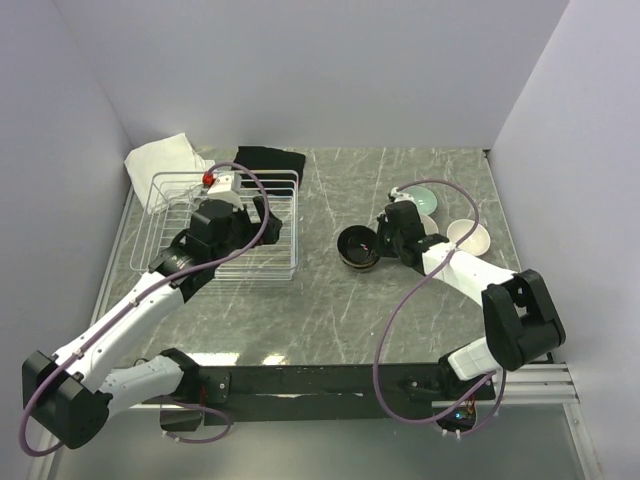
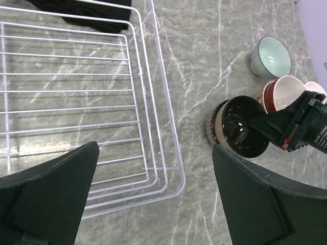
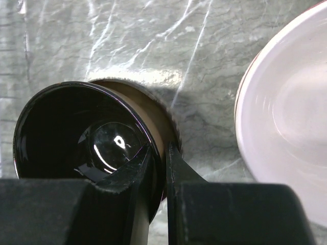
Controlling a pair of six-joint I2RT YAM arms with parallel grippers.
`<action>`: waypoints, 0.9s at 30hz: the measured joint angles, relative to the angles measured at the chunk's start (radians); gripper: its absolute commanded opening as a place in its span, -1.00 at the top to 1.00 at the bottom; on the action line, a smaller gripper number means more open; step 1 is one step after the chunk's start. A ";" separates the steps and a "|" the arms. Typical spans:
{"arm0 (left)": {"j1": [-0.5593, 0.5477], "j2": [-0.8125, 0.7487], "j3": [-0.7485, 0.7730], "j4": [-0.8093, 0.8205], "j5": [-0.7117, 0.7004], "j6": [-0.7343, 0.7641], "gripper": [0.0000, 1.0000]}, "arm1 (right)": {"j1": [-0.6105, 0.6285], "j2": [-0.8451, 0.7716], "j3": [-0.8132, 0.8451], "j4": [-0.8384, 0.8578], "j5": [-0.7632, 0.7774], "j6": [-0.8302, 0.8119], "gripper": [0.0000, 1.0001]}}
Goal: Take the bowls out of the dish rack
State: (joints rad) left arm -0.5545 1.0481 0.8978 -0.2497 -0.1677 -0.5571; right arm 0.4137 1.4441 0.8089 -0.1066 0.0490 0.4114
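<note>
The white wire dish rack (image 1: 160, 235) stands at the left, and no bowl shows in it in the left wrist view (image 2: 153, 102). My left gripper (image 1: 265, 215) hangs open and empty over the rack's right near corner (image 2: 156, 204). My right gripper (image 1: 380, 238) is shut on the rim of the dark brown bowl with black inside (image 1: 357, 247), one finger inside and one outside (image 3: 159, 153). That bowl (image 3: 76, 132) sits at or just above the table, right of the rack (image 2: 240, 125). The pale teal bowl (image 1: 425, 200) and a beige bowl (image 1: 468, 236) stand at the right.
A dark red bowl with a white inside (image 2: 281, 94) stands close behind my right gripper, beside the teal bowl (image 2: 271, 56). A pale bowl (image 3: 286, 112) fills the right of the right wrist view. A white cloth (image 1: 160, 160) and a black cloth (image 1: 270, 158) lie behind the rack.
</note>
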 measured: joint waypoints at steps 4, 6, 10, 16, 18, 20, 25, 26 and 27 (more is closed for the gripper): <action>0.000 -0.021 0.000 -0.023 -0.019 0.018 -0.99 | 0.000 0.011 -0.017 0.040 0.021 0.010 0.64; 0.001 -0.029 0.000 -0.030 -0.026 0.022 -0.99 | 0.000 0.011 -0.021 0.049 0.033 0.014 0.53; 0.001 -0.041 0.001 -0.043 -0.041 0.024 -0.99 | 0.000 0.006 -0.025 0.056 0.044 0.016 0.22; 0.002 -0.043 0.009 -0.059 -0.064 0.046 -0.99 | 0.004 -0.026 -0.024 0.047 0.064 0.010 -0.05; 0.002 -0.043 0.016 -0.066 -0.073 0.052 -0.99 | 0.004 -0.035 -0.023 0.043 0.069 0.009 -0.08; 0.002 -0.043 0.021 -0.068 -0.081 0.058 -0.99 | 0.004 -0.045 -0.022 0.035 0.072 0.009 -0.08; 0.002 -0.043 0.035 -0.070 -0.098 0.072 -0.99 | 0.004 -0.068 -0.017 0.005 0.090 0.009 0.03; 0.002 -0.043 0.037 -0.071 -0.102 0.075 -0.99 | 0.004 -0.076 -0.016 -0.001 0.093 0.009 0.09; 0.002 -0.043 0.040 -0.071 -0.105 0.076 -0.99 | 0.004 -0.086 -0.016 -0.007 0.094 0.010 0.20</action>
State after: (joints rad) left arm -0.5529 1.0054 0.9375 -0.3206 -0.2729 -0.4808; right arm 0.4175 1.3582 0.7929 -0.1139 0.1432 0.4210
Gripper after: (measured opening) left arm 0.995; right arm 0.499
